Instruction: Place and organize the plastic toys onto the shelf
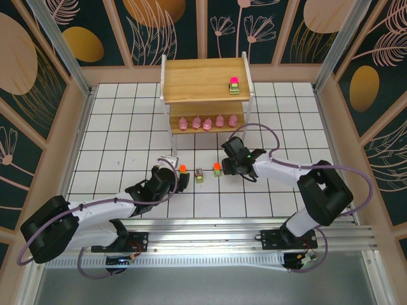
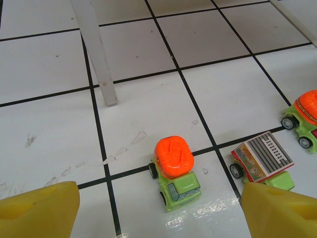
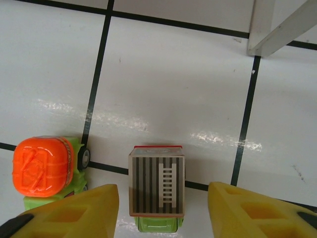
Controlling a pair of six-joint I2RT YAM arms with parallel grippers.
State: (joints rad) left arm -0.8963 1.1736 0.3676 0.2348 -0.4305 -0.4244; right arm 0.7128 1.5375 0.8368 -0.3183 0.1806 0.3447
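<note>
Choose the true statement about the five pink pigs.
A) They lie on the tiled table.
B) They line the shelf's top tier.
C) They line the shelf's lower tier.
C: the pink pigs stand in a row on the lower tier of the shelf, below the one magenta-topped vehicle on top.

I see a white tiled surface (image 1: 121, 121) with black grid lines, its gloss catching glare, walled along its far and side edges by dark teal wall panels (image 1: 108, 25) printed with gold ovals and pink line-drawn flowers, an aluminium rail (image 1: 210, 232) along its near edge.
</note>
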